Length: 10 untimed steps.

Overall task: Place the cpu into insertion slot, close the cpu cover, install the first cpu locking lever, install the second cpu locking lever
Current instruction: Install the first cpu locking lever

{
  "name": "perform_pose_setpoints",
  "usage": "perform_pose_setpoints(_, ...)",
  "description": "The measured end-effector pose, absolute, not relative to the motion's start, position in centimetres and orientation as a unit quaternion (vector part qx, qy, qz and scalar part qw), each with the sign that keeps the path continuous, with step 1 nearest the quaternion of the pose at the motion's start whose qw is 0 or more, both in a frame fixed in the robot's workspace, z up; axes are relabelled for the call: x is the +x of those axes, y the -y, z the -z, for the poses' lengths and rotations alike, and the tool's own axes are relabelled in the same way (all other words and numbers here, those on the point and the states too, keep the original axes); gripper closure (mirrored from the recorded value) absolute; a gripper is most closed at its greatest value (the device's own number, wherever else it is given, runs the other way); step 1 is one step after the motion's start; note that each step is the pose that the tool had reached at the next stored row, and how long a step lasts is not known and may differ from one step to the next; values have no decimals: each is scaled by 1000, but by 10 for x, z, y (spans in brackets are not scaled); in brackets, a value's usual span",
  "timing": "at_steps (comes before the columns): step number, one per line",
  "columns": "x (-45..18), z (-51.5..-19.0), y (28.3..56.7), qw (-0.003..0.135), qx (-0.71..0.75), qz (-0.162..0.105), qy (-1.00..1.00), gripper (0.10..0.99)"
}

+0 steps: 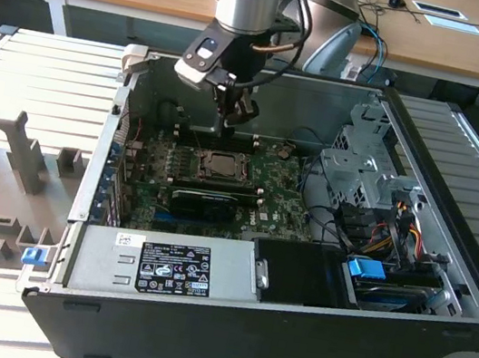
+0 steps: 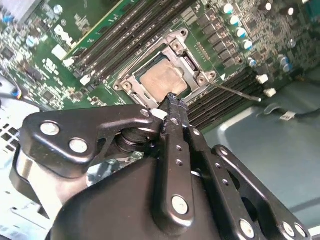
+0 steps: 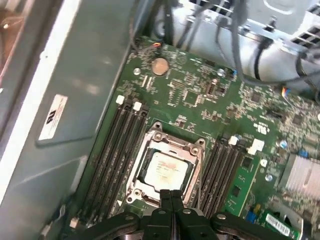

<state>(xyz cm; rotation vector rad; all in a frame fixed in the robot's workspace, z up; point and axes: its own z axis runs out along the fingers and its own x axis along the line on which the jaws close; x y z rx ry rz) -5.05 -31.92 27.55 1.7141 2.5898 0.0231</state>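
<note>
Cpu (image 3: 165,170) lies flat in the insertion slot (image 1: 203,166), its pale metal face showing through the window of the cpu cover (image 3: 172,142), which looks folded down over it. The chip is square, so it offers no long axis. The line that matters is a thin locking lever (image 2: 235,91), which in the second wrist view juts from a corner of the socket and slants out over the memory slots (image 2: 220,102); it appears to be unlatched.

In the exterior view the socket sits at about six o'clock from the gripper (image 1: 230,122), just beside the fingertips and a little below them. The long black expansion card (image 1: 204,201) is at six o'clock beyond the socket, and the drive cage (image 1: 362,163) is off at three o'clock.

In both wrist views the gripper (image 3: 170,196) has its fingers pressed together with nothing between them, the tips poised over the socket's near edge. I cannot tell whether they touch the frame.

The second wrist view shows the lever and the fingertip against the cover's rim. The first wrist view shows the whole socket square-on, and the exterior view shows how high the arm stands above the board (image 1: 281,204)
</note>
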Motion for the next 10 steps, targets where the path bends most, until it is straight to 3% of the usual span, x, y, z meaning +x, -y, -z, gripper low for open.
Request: perform_pose_setpoints(10,-51,-275,319,18,453,-8,-891,980)
